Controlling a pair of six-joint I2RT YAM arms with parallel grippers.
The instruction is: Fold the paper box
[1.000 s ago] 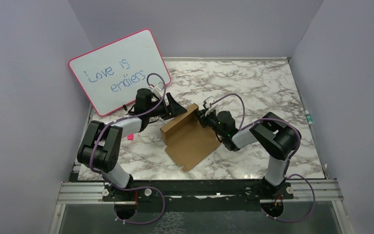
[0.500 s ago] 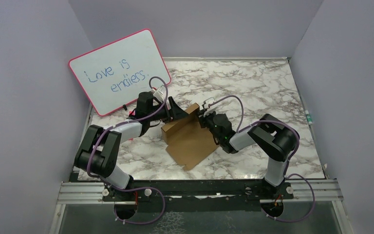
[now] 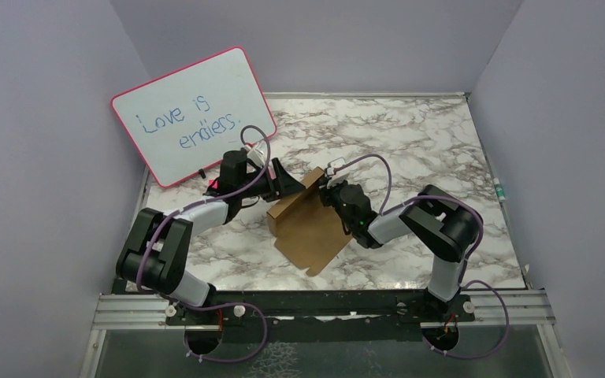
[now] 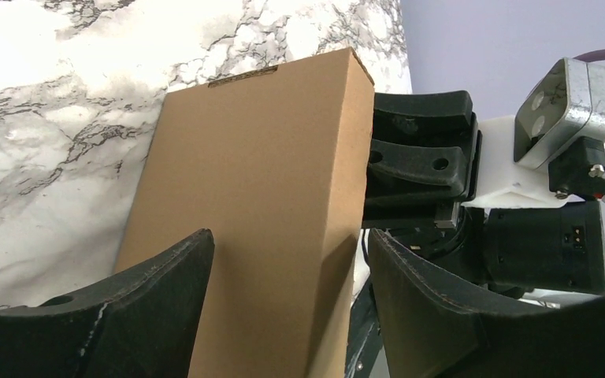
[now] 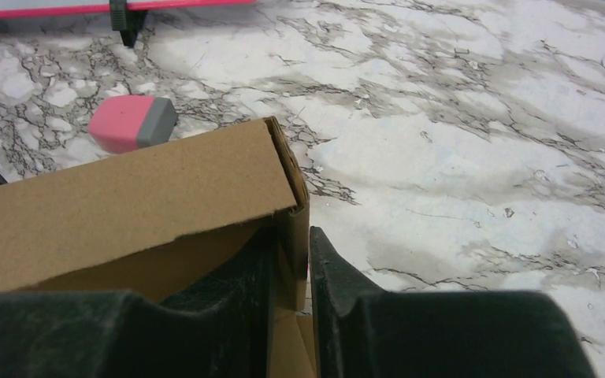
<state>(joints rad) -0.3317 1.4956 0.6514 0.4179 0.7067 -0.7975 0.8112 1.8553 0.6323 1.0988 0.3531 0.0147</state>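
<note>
The paper box (image 3: 309,228) is plain brown cardboard, partly folded, with one panel raised along its far edge and the rest lying flat toward the front. My right gripper (image 3: 327,189) is slightly open and opening at the raised wall's right end; in the right wrist view the wall (image 5: 295,228) sits between the black fingers (image 5: 335,276). My left gripper (image 3: 287,185) is open at the wall's left side. In the left wrist view the brown panel (image 4: 260,197) stands between its spread fingers (image 4: 165,276), apart from both.
A pink-framed whiteboard (image 3: 193,114) reading "Love is endless" leans at the back left. A pink and grey eraser (image 5: 131,122) lies on the marble table (image 3: 410,142) behind the box. Purple walls enclose three sides.
Both grippers have moved only slightly at the raised panel, and the box has shifted and turned slightly. The left arm has moved slightly toward the front.
</note>
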